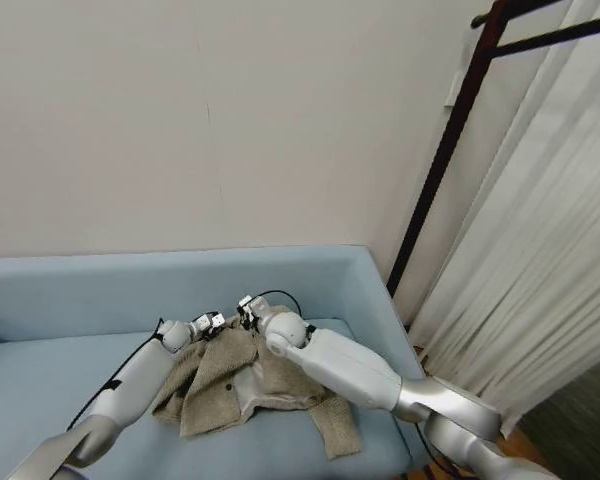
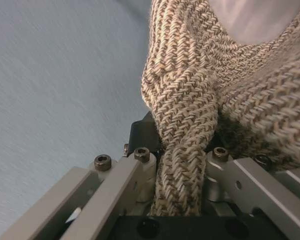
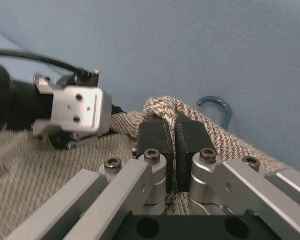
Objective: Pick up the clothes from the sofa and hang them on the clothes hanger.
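Both grasps look made: the left gripper point(image 2: 181, 155) and right gripper point(image 3: 176, 145), side by side, each have fingers clamped on the far edge of the knit cardigan point(image 1: 242, 390), which lies on the sofa point(image 1: 70, 290) seat. The next move calls for opening the right gripper.

**Q:** What tells the two arms apart?

**A:** You see the left arm point(image 1: 130, 388) and the right arm point(image 1: 352, 372) as smooth white shells with silver-grey joints. A thin black cable point(image 1: 133, 355) runs along the left one. A second black loop point(image 1: 276, 294) sits at the right wrist.

**Q:** And the grippers?

**A:** On the left gripper point(image 2: 182, 150) and the right gripper point(image 3: 175, 145) you find the same parts: grey metal finger bars point(image 3: 125, 185), dark hex-socket screws point(image 3: 113, 163) and black pads point(image 3: 154, 141), all on a black base.
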`<state>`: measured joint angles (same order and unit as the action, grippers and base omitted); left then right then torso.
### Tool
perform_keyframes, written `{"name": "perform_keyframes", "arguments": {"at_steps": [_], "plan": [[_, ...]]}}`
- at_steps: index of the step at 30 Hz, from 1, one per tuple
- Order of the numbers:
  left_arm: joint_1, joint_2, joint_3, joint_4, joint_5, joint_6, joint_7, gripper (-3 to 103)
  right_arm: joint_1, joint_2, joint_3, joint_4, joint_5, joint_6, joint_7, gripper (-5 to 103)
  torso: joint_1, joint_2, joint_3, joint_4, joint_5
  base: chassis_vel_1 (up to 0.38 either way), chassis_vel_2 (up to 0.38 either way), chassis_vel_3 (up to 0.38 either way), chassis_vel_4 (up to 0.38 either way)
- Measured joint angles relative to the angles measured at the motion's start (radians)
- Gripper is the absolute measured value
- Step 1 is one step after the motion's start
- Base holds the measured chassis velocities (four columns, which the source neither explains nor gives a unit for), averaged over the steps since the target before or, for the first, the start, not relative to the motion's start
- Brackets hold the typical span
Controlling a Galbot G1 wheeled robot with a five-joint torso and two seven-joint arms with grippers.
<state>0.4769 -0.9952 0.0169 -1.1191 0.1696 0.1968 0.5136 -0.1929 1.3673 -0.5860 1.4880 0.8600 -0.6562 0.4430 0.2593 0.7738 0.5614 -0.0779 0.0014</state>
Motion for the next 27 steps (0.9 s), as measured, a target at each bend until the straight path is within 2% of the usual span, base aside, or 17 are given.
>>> {"name": "perform_keyframes", "arguments": {"at_steps": [2,3,4,9,12,16,19,27], "plan": [[0.004,0.004,0.0,-0.015,-0.003,0.003,-0.004,12,0.0,0.003,0.002,-0.001,0.006,0.001,0.007,2,0.0,0.0,0.0,0.0,0.0,0.0,0.0,0.0,0.0],[0.033,0.035,-0.001,-0.094,-0.02,0.014,-0.022,12,-0.015,-0.02,-0.008,0.004,0.013,0.007,0.019,2,0.0,0.0,0.0,-0.0001,0.0,0.0,0.0,0.0,0.0],[0.041,0.043,-0.001,-0.114,-0.025,0.016,-0.026,12,-0.026,-0.03,-0.016,0.005,0.013,0.011,0.018,2,0.0,0.0,0.0,-0.0001,0.0001,0.0,0.0,0.0,0.0],[0.06,0.064,-0.002,-0.167,-0.038,0.029,-0.039,12,-0.084,-0.039,-0.031,-0.039,0.009,0.038,0.017,2,0.0,0.0,0.0,-0.0002,0.0001,0.0,0.0,0.0,0.0],[0.06,0.069,-0.002,-0.175,-0.038,0.029,-0.041,12,-0.111,-0.025,-0.032,-0.07,0.008,0.068,0.016,2,0.0,0.0,0.0,-0.0003,0.0001,0.0,0.0,0.0,0.0],[0.059,0.07,0.002,-0.174,-0.038,0.03,-0.045,12,-0.139,0.007,-0.035,-0.077,0.06,0.11,0.05,2,0.0,0.0,0.0,0.0,0.0,0.0,0.0,0.0,0.0],[0.058,0.064,0.004,-0.167,-0.038,0.027,-0.059,12,-0.154,0.022,-0.048,-0.024,0.066,0.16,0.062,2,0.0,0.0,0.0,0.0002,0.0,0.0,0.0,0.0,0.0],[0.057,0.063,0.005,-0.162,-0.049,0.017,-0.082,12,-0.12,0.042,-0.046,0.054,0.104,0.156,0.096,2,0.0,0.0,0.0,0.0,0.0,0.0,0.0,0.0,0.0]]}}
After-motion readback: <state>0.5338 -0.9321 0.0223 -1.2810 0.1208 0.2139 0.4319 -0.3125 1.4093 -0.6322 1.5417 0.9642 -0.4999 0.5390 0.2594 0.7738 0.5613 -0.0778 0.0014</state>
